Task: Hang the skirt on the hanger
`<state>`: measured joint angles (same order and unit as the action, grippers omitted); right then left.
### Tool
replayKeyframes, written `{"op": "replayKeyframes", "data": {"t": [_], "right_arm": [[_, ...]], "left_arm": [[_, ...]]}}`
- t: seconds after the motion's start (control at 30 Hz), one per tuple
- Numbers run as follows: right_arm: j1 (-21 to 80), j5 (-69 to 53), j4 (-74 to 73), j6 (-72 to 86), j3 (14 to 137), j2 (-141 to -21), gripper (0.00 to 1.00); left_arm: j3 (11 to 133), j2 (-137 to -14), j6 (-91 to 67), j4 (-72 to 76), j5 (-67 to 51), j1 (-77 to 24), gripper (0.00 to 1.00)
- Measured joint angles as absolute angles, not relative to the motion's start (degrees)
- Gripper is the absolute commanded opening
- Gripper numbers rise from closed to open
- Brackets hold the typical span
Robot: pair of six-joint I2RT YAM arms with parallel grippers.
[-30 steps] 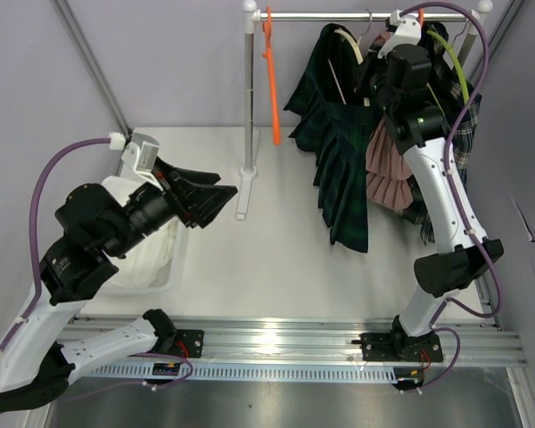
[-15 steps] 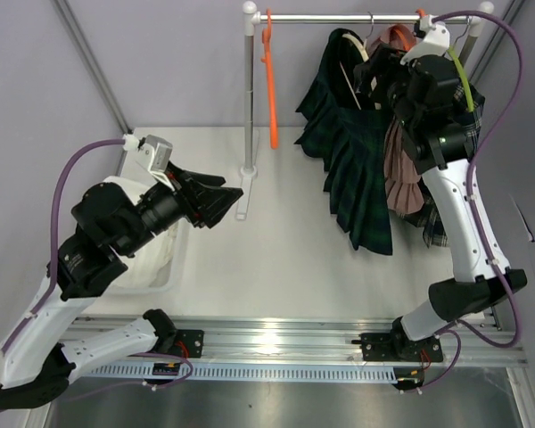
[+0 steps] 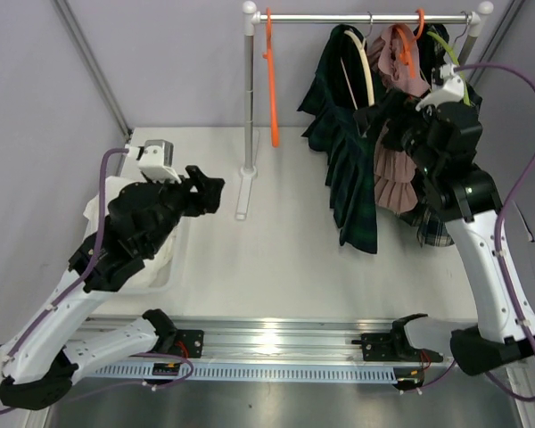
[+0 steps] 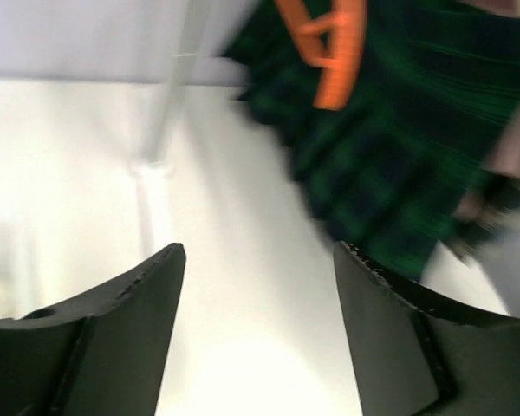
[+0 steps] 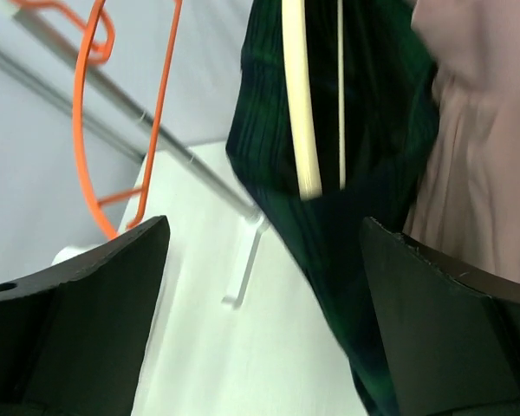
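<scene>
A dark green plaid skirt (image 3: 348, 169) hangs on a cream hanger (image 3: 366, 67) hooked over the metal rail (image 3: 339, 16). My right gripper (image 3: 374, 111) stands open just in front of it, holding nothing. The right wrist view shows that gripper (image 5: 264, 224) with the skirt (image 5: 364, 173) and the cream hanger (image 5: 299, 95) ahead of it, untouched. My left gripper (image 3: 209, 187) is open and empty over the left of the table. From the left wrist, the open gripper (image 4: 258, 251) faces the blurred skirt (image 4: 390, 156) far off.
An empty orange hanger (image 3: 272, 80) hangs at the rail's left end by the rack pole (image 3: 249, 98). A pink skirt (image 3: 394, 178) on an orange hanger and another plaid garment (image 3: 432, 227) hang beside the green skirt. A white bin (image 3: 165, 272) of cloth sits under the left arm.
The right gripper opened, let go of the cream hanger at the rail and moved back a little at the same height. The left arm swung and its gripper opened wider.
</scene>
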<state>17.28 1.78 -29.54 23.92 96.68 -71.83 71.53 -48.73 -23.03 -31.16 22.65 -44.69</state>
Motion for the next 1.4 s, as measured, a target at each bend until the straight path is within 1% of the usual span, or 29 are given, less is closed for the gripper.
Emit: {"op": "replayKeyframes", "data": {"t": [0.1,0.27,0.47,0.6,0.77,0.87,1.0,1.1,1.17,1.27,1.3,1.37,1.4], "right_arm": [[17.3,-1.9,-31.9,25.4,90.6,-65.9,0.99],[17.3,-5.7,-35.0,26.5,80.5,-55.2,1.0],[17.3,-8.6,-37.7,26.5,74.9,-49.3,0.99],[17.3,-9.6,-38.8,26.3,72.1,-47.2,1.0],[17.3,-11.2,-39.6,26.3,69.8,-46.3,0.99],[17.3,-12.0,-39.6,26.3,68.8,-45.7,1.0],[17.3,-13.1,-39.6,26.2,68.2,-45.1,0.99],[17.3,-13.5,-39.6,25.9,67.6,-44.5,0.99],[17.3,-13.5,-39.7,25.8,67.4,-44.2,0.99],[17.3,-13.6,-39.6,25.6,67.4,-44.0,0.99],[17.3,-13.6,-39.6,25.5,67.4,-44.0,0.99],[17.3,-13.7,-39.6,25.4,67.4,-44.1,0.99],[17.3,-13.9,-39.6,25.4,67.4,-44.1,0.99]], "left_arm": [[69.2,-49.7,-24.6,-33.4,29.1,-38.9,0.77],[61.0,-52.9,-27.9,-34.4,32.8,-22.1,0.79],[52.0,-58.5,-31.0,-34.2,33.8,-8.8,0.79],[48.7,-63.4,-32.6,-32.5,31.2,-2.2,0.78],[47.9,-71.7,-34.4,-29.8,26.9,3.2,0.77],[47.1,-75.3,-35.7,-27.9,24.6,3.7,0.77],[46.4,-77.1,-37.3,-25.9,22.5,3.7,0.77],[46.4,-78.6,-38.2,-24.2,21.6,3.7,0.75],[46.4,-79.5,-38.7,-23.6,21.1,3.7,0.71],[46.1,-79.8,-39.2,-22.7,20.7,3.7,0.58],[46.1,-79.9,-39.2,-22.5,20.5,3.7,0.45],[46.1,-79.9,-39.6,-22.3,20.4,3.7,0.33],[46.1,-79.9,-39.5,-22.3,20.3,3.7,0.21]]}}
